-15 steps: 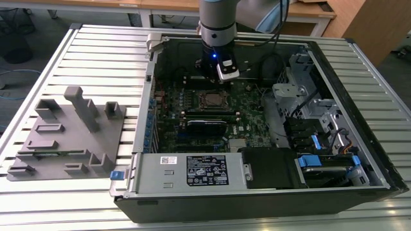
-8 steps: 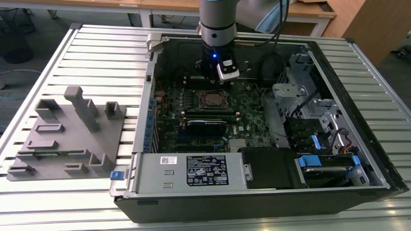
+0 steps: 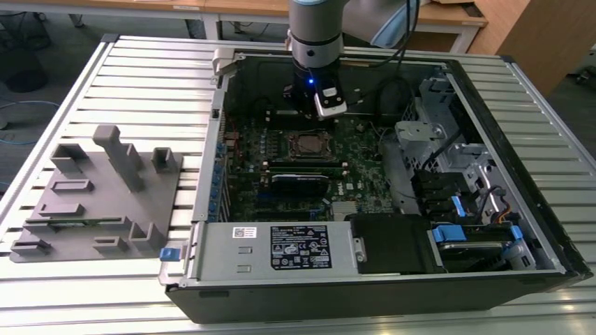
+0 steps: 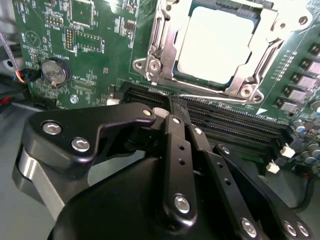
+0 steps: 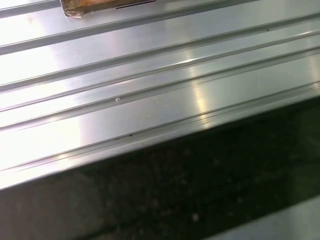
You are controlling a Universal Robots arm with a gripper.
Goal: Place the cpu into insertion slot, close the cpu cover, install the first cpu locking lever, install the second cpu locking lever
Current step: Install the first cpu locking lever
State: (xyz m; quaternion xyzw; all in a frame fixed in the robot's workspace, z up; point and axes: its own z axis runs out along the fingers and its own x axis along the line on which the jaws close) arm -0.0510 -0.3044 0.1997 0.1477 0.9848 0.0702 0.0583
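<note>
Black gripper (image 4: 165,111) links sit nearest the lens in the second wrist view, drawing together to one point where the tips meet with no gap and nothing seen between them. Just past that point lie the long black memory slots (image 4: 235,125), and beyond them the insertion slot (image 4: 171,70) on the green board (image 4: 100,45). The cpu (image 4: 215,42) sits inside it, pale top up, and the cpu cover (image 4: 161,47) lies flat around it. A thin locking lever (image 4: 210,97) runs along the socket edge that faces the memory slots. A coin battery (image 4: 54,71) stands well apart near the board's edge. In the first wrist view, the ribbed metal table (image 5: 150,100) runs in long grooves beside a dark band (image 5: 200,190). In the exterior view the computer case (image 3: 373,307) lies open on the table, its walls boxing in the board. The arm (image 3: 315,28) reaches down inside near the far wall, with the gripper just beyond the socket and open board around it. The power supply (image 3: 279,248) fills the near side, drive bays (image 3: 465,202) crowd the exterior view's right, and memory sticks (image 3: 300,167) lie between socket and supply. A grey holder (image 3: 93,202) rests outside the case on the exterior view's left.
</note>
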